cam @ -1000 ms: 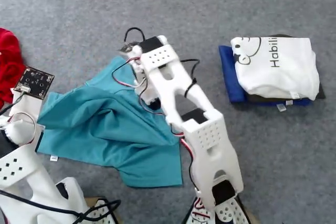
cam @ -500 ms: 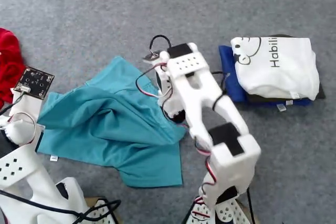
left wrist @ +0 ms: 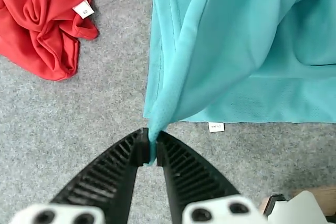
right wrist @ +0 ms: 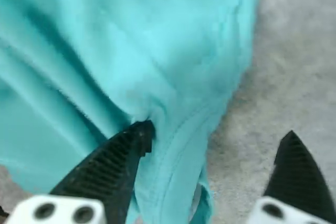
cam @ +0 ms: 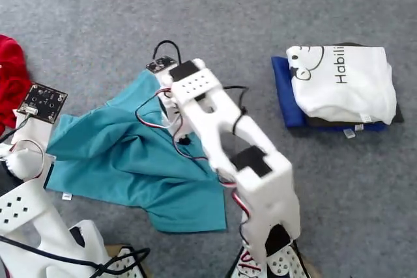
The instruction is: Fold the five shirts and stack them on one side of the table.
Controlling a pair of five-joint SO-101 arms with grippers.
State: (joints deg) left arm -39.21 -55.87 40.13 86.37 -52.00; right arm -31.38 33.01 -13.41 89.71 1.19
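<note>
Teal shirt: crumpled, near the table front-left corner. Left gripper: pinching its edge. Right gripper: spread wide over it.

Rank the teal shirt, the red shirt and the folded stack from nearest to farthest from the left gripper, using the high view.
1. The teal shirt: its edge is clamped in the left gripper.
2. The red shirt: at the table's left edge.
3. The folded stack: far across on the right side.
</note>
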